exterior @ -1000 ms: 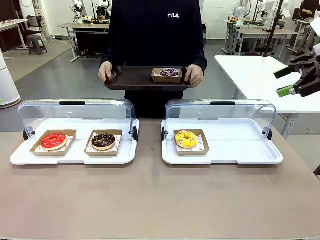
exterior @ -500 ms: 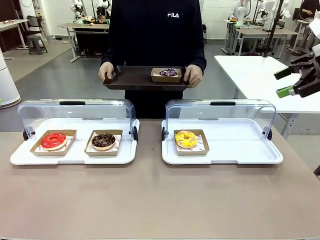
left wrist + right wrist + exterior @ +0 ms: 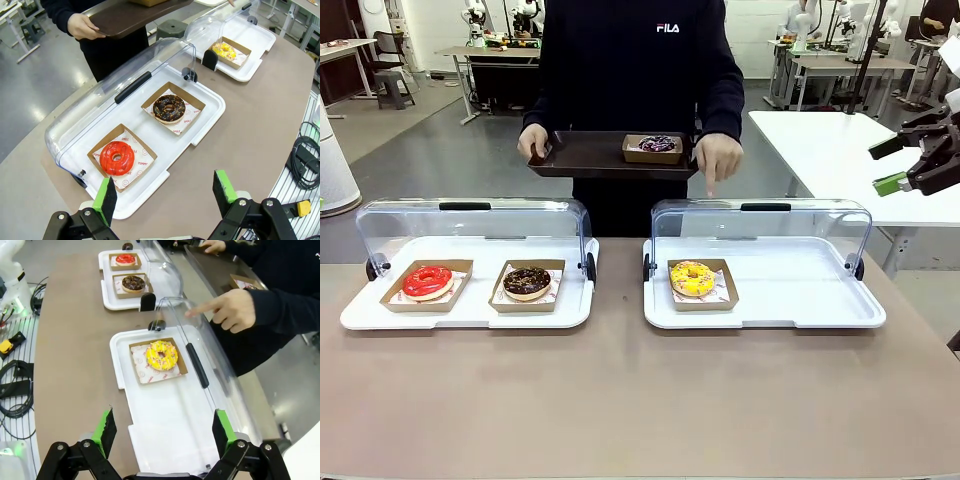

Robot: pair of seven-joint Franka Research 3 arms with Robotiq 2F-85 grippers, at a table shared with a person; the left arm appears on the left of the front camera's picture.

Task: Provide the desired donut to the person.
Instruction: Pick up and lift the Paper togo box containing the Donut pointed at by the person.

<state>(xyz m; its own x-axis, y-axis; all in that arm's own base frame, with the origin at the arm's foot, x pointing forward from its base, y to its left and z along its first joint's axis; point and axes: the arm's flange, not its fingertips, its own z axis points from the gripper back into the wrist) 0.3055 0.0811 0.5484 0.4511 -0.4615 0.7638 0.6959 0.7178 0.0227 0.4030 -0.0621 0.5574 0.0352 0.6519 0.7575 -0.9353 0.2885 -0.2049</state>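
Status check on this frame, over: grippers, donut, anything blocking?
Left gripper open, right gripper open, both empty. Person's hand points toward yellow sprinkled donut in cardboard tray. Clear plastic lid swung back, donut uncovered.

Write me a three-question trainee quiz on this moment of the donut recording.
1. True or false: the chocolate donut and the red donut share one display case.
2. The person's pointing hand hangs over the case holding: A) the red donut, B) the yellow donut, C) no donut.
3. How many donuts sit on the person's brown tray?
Key: 1 true; 2 B; 3 one.
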